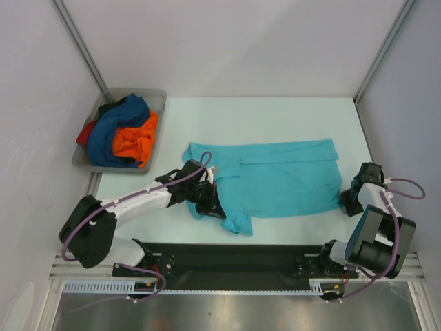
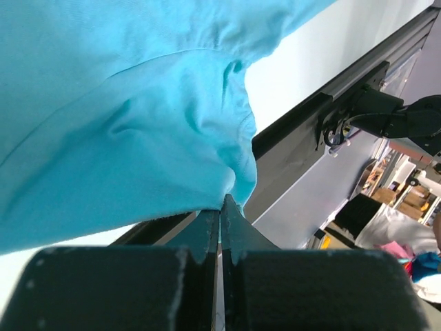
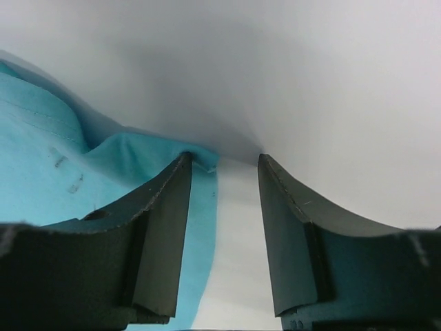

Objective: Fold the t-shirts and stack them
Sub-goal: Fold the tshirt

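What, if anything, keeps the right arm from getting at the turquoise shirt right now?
Probably nothing, so likely yes: the right arm has its jaws open at the turquoise shirt, one over its right edge, nothing in between.

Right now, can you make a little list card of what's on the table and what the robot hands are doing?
turquoise t-shirt: spread on the table
left gripper: shut, pinching the turquoise cloth
right gripper: open, at that shirt's right edge
grey tray: back left, holds dark blue shirt, orange shirt, red shirt
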You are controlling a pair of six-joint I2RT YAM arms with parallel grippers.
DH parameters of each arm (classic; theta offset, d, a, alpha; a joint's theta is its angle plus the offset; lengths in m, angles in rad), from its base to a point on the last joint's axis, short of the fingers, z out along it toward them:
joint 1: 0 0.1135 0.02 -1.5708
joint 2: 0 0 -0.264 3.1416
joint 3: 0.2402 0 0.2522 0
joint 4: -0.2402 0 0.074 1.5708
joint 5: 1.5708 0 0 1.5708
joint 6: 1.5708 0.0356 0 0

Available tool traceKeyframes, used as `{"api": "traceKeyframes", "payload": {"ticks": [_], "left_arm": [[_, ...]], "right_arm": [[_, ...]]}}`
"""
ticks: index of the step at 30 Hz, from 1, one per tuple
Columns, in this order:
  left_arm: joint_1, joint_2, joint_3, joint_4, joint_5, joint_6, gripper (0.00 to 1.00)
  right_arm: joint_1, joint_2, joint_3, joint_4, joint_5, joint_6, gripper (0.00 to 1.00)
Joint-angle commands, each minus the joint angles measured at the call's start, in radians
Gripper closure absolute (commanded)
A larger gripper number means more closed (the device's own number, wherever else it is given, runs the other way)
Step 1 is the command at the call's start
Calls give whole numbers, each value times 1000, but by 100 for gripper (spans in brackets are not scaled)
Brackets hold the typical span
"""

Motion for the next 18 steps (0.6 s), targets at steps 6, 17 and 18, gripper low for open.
{"api": "traceKeyframes", "payload": {"ticks": [6,17,18], "left_arm": [[20,-63,-21,-24,8,27,100],[51,-88,-6,-127,-32,70,100],[51,-93,-4,-132,-39,70,100]], "right_arm": [[-6,45,-9,61,-8,8,55],[-4,76,9,26,7,-1,94],[-4,61,8,11,4,-3,99]]}}
